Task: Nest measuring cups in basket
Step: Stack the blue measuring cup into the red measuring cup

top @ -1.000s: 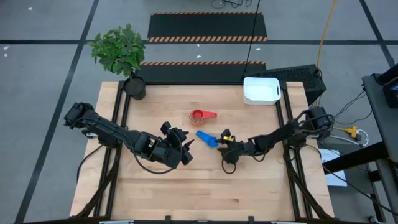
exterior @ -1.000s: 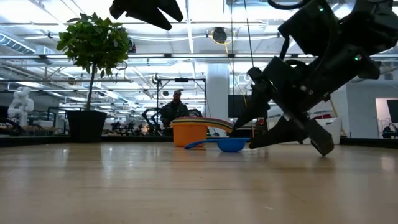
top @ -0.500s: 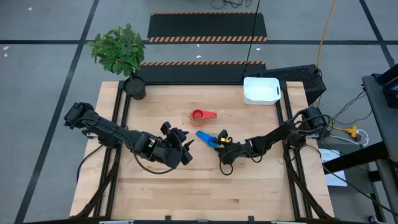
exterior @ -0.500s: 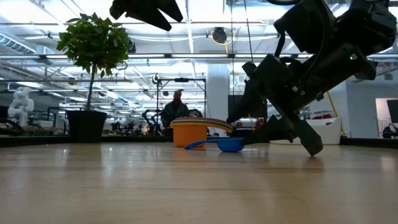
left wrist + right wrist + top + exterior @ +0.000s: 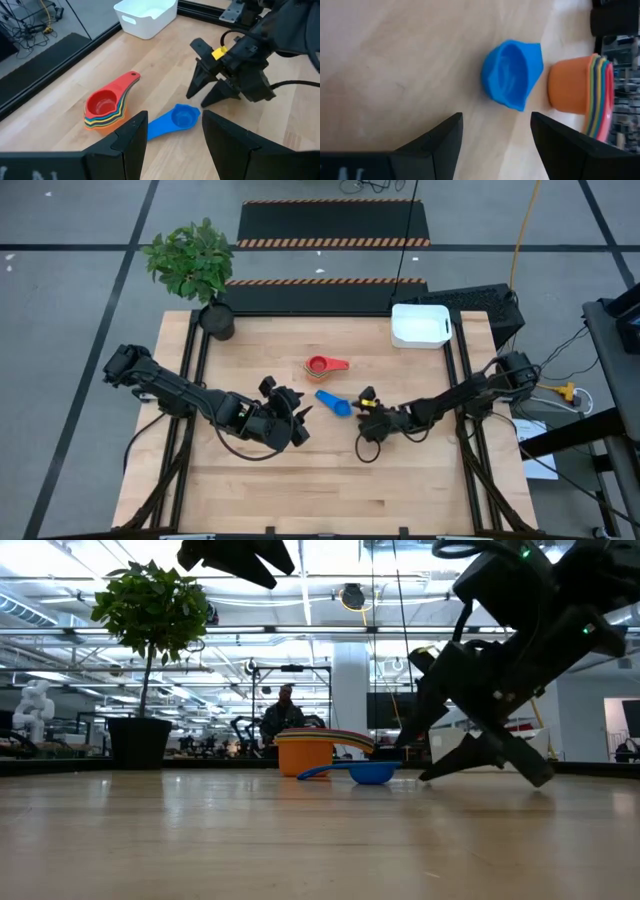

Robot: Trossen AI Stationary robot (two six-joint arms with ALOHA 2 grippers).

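Fingers of right gripper (image 5: 366, 406) spread wide, empty, low over pale wooden bench (image 5: 300, 490), just beside small medium blue plastic measuring cup (image 5: 331, 402). In right wrist view: cup bowl (image 5: 512, 74) framed between the two dark fingers (image 5: 431, 145), resting upright on its base, not yet between them. Left gripper (image 5: 291, 414) parked mid-bench on the other side of the blue cup, fingers (image 5: 125, 145) apart, holding nothing, off the surface.

Just past the blue cup: nested stack of plastic measuring cups, red on top, orange outermost (image 5: 326, 365), handles fanned together, standing on bench, apart from blue cup. Far right corner: small white rectangular plastic basket (image 5: 420, 326), nothing visible inside, well apart from both stack and blue cup. Far left corner: green potted plant in dark round pot (image 5: 196, 268). Person (image 5: 279, 712) in room beyond, not involved.

Likely step: pick blue cup with right gripper. Best approach: slide forward until bowl rim or handle root sits between fingers, then pinch across the thin wall or handle, not the round bowl, which probably slips. Keep low but clear of bench. Lift straight before moving to avoid knocking stack. Blue cup seemingly smallest, so should drop into red top cup; whole stack then to basket.
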